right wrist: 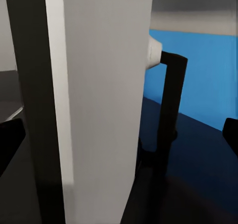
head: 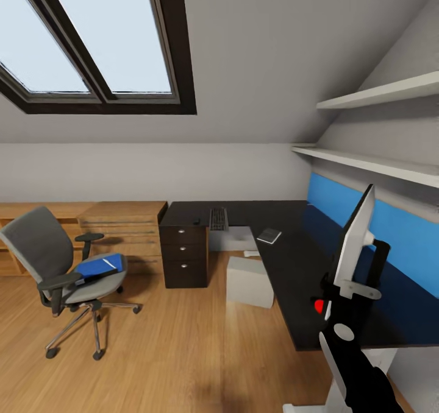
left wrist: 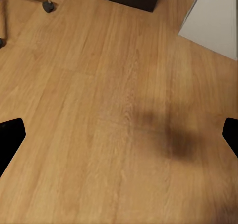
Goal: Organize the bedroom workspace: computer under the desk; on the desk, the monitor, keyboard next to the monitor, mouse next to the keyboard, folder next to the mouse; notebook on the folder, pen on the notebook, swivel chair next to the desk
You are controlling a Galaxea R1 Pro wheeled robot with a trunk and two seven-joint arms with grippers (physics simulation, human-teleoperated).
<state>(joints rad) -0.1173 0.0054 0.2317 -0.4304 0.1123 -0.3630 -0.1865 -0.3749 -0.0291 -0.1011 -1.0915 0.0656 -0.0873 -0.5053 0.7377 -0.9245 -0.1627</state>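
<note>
Facing monitor (right wrist: pixel 94 100) edge-on on desk (head: pixel 286 261), right gripper (right wrist: pixel 119 135) spread open around it, not touching. Wide thin panel, tippy, fragile: grab foot post, not screen. Left gripper (left wrist: pixel 119 135) open, empty

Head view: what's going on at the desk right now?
The robot's right gripper is at the monitor, which stands edge-on on the desk; its fingers flank the panel's edge but don't grip it. The left gripper hangs open over bare floor. The keyboard, mouse and notebook lie on the desk, the computer under it. The folder is still on the swivel chair.
</note>
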